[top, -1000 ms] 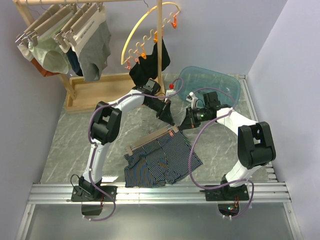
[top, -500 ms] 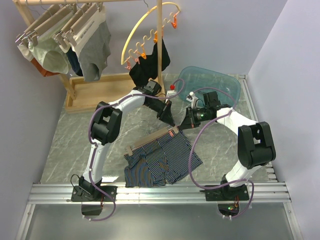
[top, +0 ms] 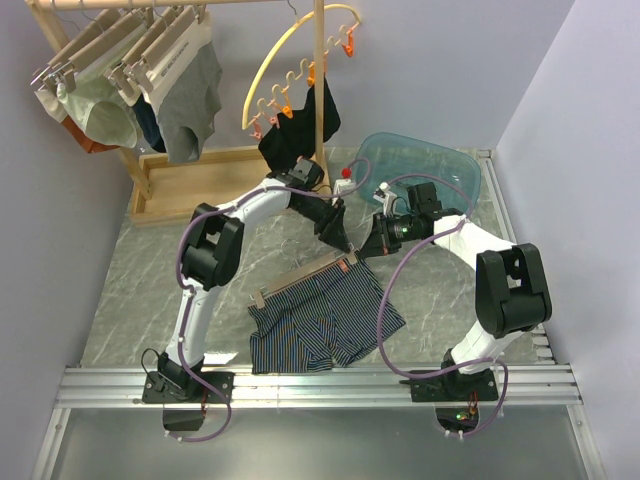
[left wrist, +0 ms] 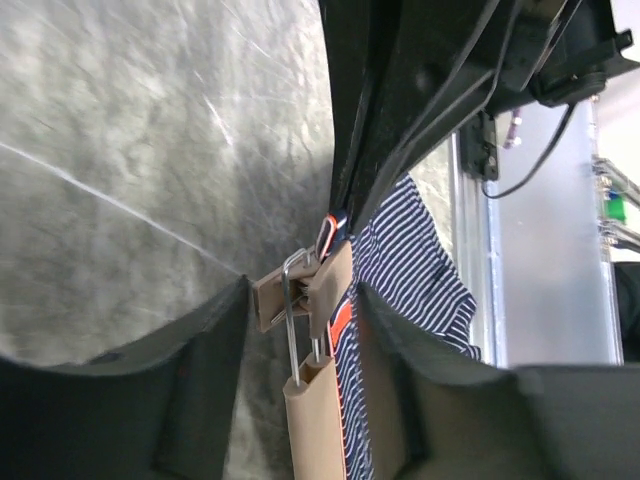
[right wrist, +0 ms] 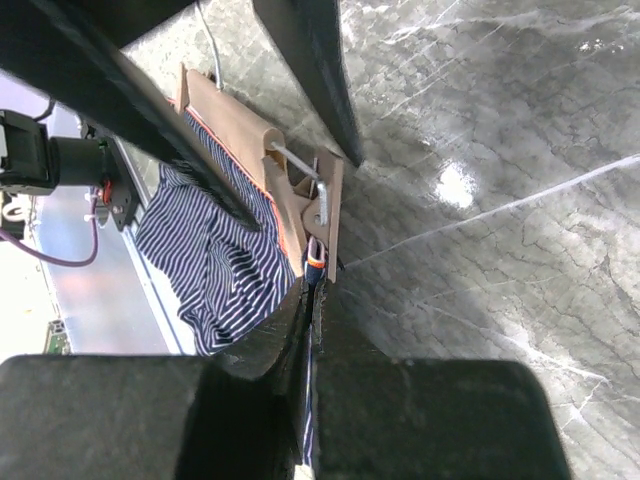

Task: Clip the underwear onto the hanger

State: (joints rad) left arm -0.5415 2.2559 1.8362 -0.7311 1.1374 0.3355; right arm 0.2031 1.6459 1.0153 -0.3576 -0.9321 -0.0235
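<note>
The underwear (top: 320,325) drapes onto the marble table (top: 130,290), its far-right waistband corner raised. The hanger (top: 303,281) rests along its waistband, with the bar slanting from near-left to far-right. Both arms crowd that far-right end. The left gripper (left wrist: 305,345) has its fingers apart, straddling the clip (left wrist: 300,290). The right gripper (right wrist: 310,287) is pressed together just beyond it, perhaps nipping the waistband corner, though it's too cramped to be sure. The left looks better placed to squeeze the clip.

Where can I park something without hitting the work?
Bare table left of the underwear, up to the wooden rack base; a narrower strip on its right. Crowded: left gripper and right gripper at the hanger, tub behind.
</note>
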